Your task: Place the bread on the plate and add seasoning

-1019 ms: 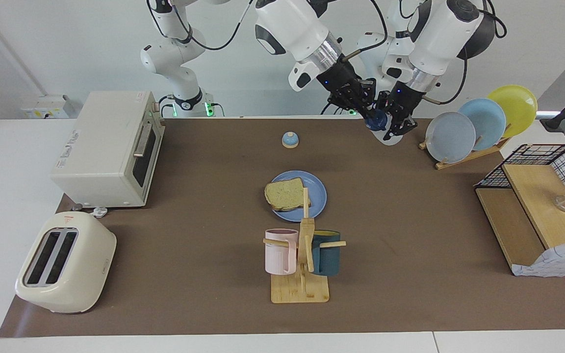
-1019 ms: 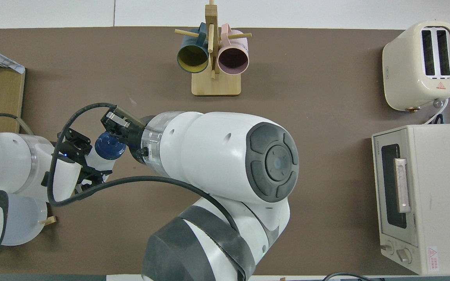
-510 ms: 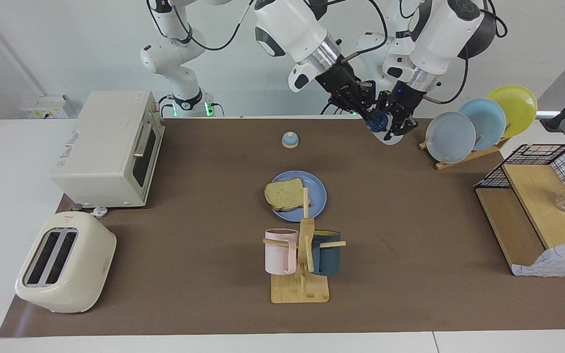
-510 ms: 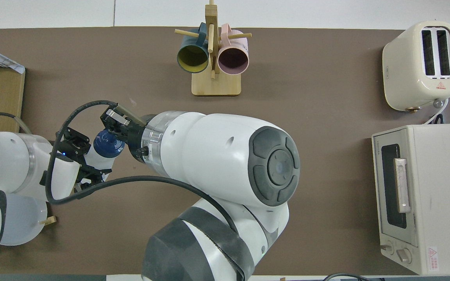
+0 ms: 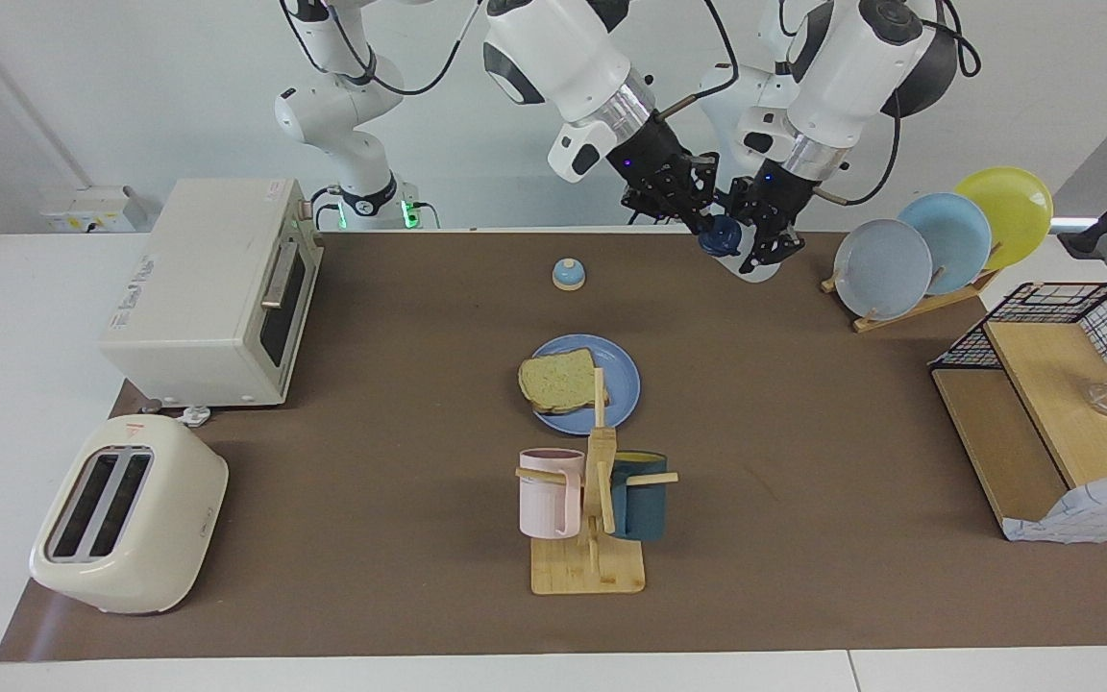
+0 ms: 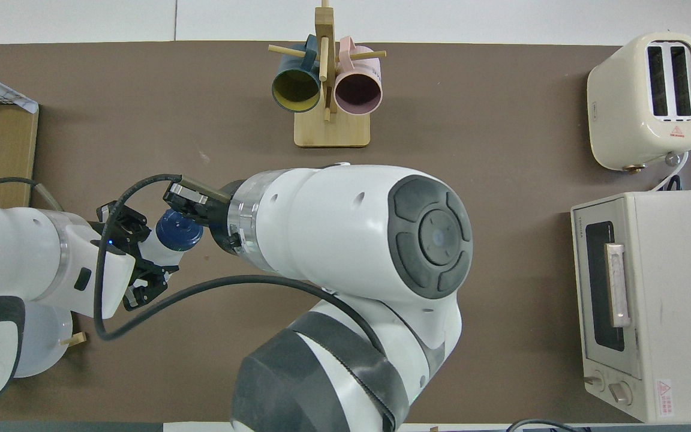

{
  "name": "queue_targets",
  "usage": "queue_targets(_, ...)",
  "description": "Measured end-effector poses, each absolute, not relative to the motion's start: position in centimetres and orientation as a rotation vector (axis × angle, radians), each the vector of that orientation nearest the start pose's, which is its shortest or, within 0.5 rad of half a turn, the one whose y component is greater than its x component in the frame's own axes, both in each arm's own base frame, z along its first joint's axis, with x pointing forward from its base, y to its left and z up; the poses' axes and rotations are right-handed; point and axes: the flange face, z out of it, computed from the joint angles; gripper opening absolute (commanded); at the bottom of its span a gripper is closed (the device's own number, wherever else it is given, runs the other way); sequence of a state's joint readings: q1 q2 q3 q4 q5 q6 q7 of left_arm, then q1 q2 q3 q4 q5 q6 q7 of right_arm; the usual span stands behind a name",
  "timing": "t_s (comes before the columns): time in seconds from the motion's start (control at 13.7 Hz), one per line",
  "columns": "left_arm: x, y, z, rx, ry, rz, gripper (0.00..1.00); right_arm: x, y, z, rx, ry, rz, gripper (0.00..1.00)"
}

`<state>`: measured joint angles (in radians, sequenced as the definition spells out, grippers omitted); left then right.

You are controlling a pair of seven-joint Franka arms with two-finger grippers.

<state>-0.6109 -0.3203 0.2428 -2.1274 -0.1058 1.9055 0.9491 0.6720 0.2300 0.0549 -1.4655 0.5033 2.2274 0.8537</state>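
Observation:
The bread (image 5: pixel 558 381) lies on the blue plate (image 5: pixel 623 377) at the middle of the mat; in the overhead view my right arm hides both. The seasoning bottle (image 5: pixel 753 265) (image 6: pixel 161 248), white with a navy cap (image 5: pixel 721 234) (image 6: pixel 179 230), is held tilted in the air over the mat between the bell and the plate rack. My left gripper (image 5: pixel 767 234) (image 6: pixel 139 257) is shut on the bottle's body. My right gripper (image 5: pixel 704 216) (image 6: pixel 185 211) is shut on the cap.
A blue-domed bell (image 5: pixel 568 274) stands nearer to the robots than the plate. A mug rack (image 5: pixel 591 519) stands just farther. A toaster oven (image 5: pixel 217 288) and toaster (image 5: pixel 126 514) are at the right arm's end. A plate rack (image 5: pixel 938 245) and wire shelf (image 5: pixel 1053 404) are at the left arm's end.
Both grippers, still joined on the bottle, have shifted a little toward the right arm's end of the table. The bread and plate have not moved.

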Motion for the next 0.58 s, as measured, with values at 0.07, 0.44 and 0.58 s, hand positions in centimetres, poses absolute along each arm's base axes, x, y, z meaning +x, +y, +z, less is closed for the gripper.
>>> queue_targets(0.07, 44.10, -16.70, 54.76, -2.615, 1.979, -0.221, 0.00, 49.62, 45.60, 61.30, -2.414, 0.365, -0.051, 0.00)
queue_targets(0.44, 44.07, -16.68, 54.75, -2.616, 1.980, -0.219, 0.00, 49.29, 45.80, 61.52, -2.443, 0.305, -0.098, 0.00)
queue_targets(0.58, 44.09, -16.69, 54.87, -2.617, 1.980, -0.225, 0.00, 49.51, 45.67, 61.60, -2.406, 0.402, -0.060, 0.00)
